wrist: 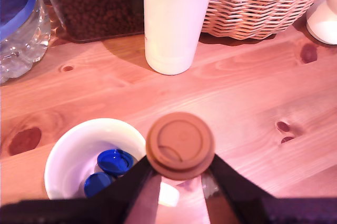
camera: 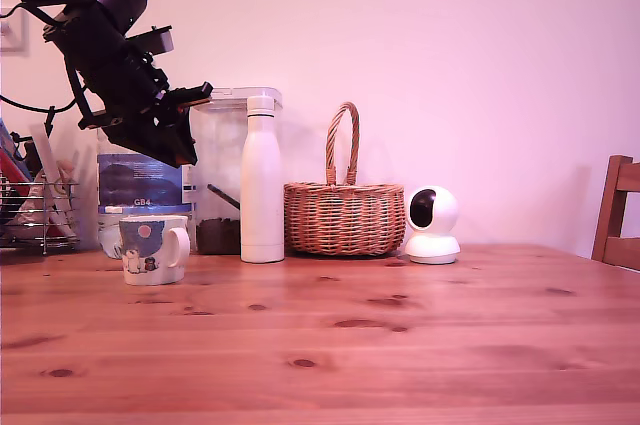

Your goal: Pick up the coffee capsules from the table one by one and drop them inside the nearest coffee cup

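Gripper (wrist: 180,174) pinching brown capsule (wrist: 180,145), hanging above coffee cup (wrist: 79,153) near table's (camera: 420,345) back edge; two blue capsules (wrist: 108,171) sitting inside cup.

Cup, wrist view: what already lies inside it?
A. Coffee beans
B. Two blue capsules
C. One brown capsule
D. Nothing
B: two blue capsules lie in the white cup, while the brown capsule sits gripped between the fingers, beside the cup's rim.

Wrist view: coffee cup (wrist: 79,150) rim partly hidden behind brown capsule (wrist: 180,145); basket (wrist: 263,2) cropped at edge.
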Motion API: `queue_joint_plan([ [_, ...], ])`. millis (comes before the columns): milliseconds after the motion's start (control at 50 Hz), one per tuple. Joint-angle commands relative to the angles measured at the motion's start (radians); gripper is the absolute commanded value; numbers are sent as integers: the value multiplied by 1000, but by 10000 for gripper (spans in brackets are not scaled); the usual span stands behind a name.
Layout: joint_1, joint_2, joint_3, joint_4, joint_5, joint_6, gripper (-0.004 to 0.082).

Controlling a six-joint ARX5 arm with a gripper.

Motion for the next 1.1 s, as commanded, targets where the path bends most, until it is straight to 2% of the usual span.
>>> queue_joint_plan([
  [0, -7, -4, -19, -16, -3, 1, 150],
  [220, -7, -5, -19, -23, -3, 3, 148],
  [260, -7, -5, -19, -30, -3, 21, 148],
  [340, -3, -5, -19, -43, -11, 31, 148],
  [780, 68, -68, -19, -152, -47, 61, 148],
  [820, 73, -72, -19, -161, -49, 75, 148],
  [1080, 79, -72, -19, -169, -61, 80, 148],
])
